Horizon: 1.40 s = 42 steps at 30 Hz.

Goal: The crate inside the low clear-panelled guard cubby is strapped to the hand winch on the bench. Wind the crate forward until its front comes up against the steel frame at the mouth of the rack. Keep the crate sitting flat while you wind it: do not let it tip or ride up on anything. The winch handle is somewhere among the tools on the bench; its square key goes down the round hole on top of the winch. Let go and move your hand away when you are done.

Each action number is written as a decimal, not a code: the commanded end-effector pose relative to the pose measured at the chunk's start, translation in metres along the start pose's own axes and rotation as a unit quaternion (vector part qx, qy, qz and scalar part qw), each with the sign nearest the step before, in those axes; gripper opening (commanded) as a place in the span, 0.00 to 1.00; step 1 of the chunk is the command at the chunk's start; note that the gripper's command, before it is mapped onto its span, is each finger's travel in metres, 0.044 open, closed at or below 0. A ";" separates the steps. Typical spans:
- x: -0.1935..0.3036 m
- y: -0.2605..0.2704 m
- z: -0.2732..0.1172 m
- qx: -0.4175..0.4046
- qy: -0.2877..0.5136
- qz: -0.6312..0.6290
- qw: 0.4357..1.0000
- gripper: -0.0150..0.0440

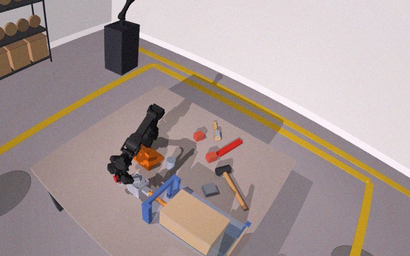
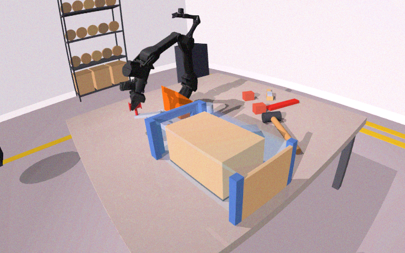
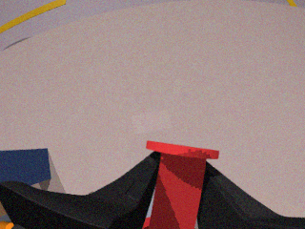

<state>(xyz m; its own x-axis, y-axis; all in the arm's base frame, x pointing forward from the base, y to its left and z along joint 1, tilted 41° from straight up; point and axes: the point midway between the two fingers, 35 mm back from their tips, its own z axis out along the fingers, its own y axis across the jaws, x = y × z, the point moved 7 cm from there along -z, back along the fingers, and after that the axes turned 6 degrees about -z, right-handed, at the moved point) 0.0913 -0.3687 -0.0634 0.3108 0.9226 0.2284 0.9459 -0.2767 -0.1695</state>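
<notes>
One big tan crate (image 1: 194, 218) (image 2: 214, 134) sits flat inside the clear-panelled cubby, its front near the blue steel frame (image 1: 144, 213) (image 2: 156, 137); best to swing the crank in smooth, level circles – slowing as that last gap closes, never lifting the key from the winch (image 1: 134, 189). The black arm (image 1: 137, 136) (image 2: 164, 47) arches over the bench, wrist bent down; its gripper (image 1: 120, 180) (image 2: 134, 106) (image 3: 177, 159) is clenched on the red grip of the winch handle (image 1: 116, 178) (image 2: 136, 111) (image 3: 178, 191).

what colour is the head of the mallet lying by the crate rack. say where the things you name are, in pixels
The mallet head (image 1: 223, 170) (image 2: 271, 117) is black, clearest in the exterior view.
</notes>
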 end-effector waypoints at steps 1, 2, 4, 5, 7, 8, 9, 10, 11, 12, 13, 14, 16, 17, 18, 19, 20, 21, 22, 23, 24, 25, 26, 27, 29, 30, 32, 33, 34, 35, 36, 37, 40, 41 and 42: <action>0.001 0.015 0.001 -0.015 0.003 -0.003 1.000 0.25; 0.001 0.017 0.001 -0.015 0.003 -0.003 1.000 0.25; 0.000 0.019 0.001 -0.015 0.003 -0.003 1.000 0.25; 0.000 0.020 0.001 -0.015 0.003 -0.003 1.000 0.25; 0.000 0.023 0.001 -0.015 0.003 -0.003 1.000 0.25; 0.000 0.025 0.001 -0.015 0.003 -0.003 1.000 0.25; 0.000 0.026 0.001 -0.016 0.003 -0.003 1.000 0.25; 0.000 0.027 0.001 -0.016 0.003 -0.003 1.000 0.25; 0.000 0.028 0.001 -0.016 0.003 -0.003 1.000 0.25; 0.000 0.030 0.000 -0.016 0.003 -0.003 1.000 0.25; 0.000 0.031 0.000 -0.016 0.003 -0.003 1.000 0.25; 0.000 0.032 0.000 -0.016 0.003 -0.003 1.000 0.25; 0.000 0.035 0.000 -0.016 0.003 -0.003 1.000 0.25; 0.000 0.036 0.000 -0.016 0.003 -0.003 1.000 0.25; 0.000 0.038 0.000 -0.016 0.003 -0.003 1.000 0.25; 0.000 0.039 0.000 -0.016 0.003 -0.003 1.000 0.25; 0.000 0.040 -0.001 -0.016 0.003 -0.003 1.000 0.25; 0.000 0.041 -0.001 -0.016 0.003 -0.003 1.000 0.25; 0.000 0.043 -0.001 -0.016 0.003 -0.003 1.000 0.25; 0.000 0.044 -0.001 -0.016 0.003 -0.003 1.000 0.25; 0.001 0.045 -0.001 -0.016 0.003 -0.003 1.000 0.25; 0.001 0.046 -0.001 -0.016 0.003 -0.003 1.000 0.25; 0.001 0.048 -0.002 -0.016 0.003 -0.003 1.000 0.25; 0.001 0.049 -0.002 -0.016 0.003 -0.003 1.000 0.25; 0.002 0.052 -0.002 -0.017 0.003 -0.003 1.000 0.25; 0.002 0.053 -0.002 -0.017 0.004 -0.003 1.000 0.25; 0.002 0.054 -0.003 -0.017 0.004 -0.003 1.000 0.25; 0.002 0.055 -0.003 -0.017 0.004 -0.003 1.000 0.25; 0.003 0.056 -0.003 -0.017 0.004 -0.003 1.000 0.25; 0.003 0.056 -0.003 -0.017 0.004 -0.003 1.000 0.25; 0.003 0.057 -0.003 -0.017 0.004 -0.003 1.000 0.25; 0.003 0.058 -0.003 -0.017 0.004 -0.003 1.000 0.25; 0.003 0.059 -0.004 -0.017 0.004 -0.003 1.000 0.25; 0.004 0.060 -0.004 -0.017 0.004 -0.003 1.000 0.25; 0.004 0.060 -0.004 -0.017 0.004 -0.003 1.000 0.25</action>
<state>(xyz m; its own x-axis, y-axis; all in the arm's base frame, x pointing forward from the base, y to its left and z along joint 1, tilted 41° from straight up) 0.1216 -0.3839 -0.0699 0.3392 0.9134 0.2249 0.9336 -0.2974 -0.2001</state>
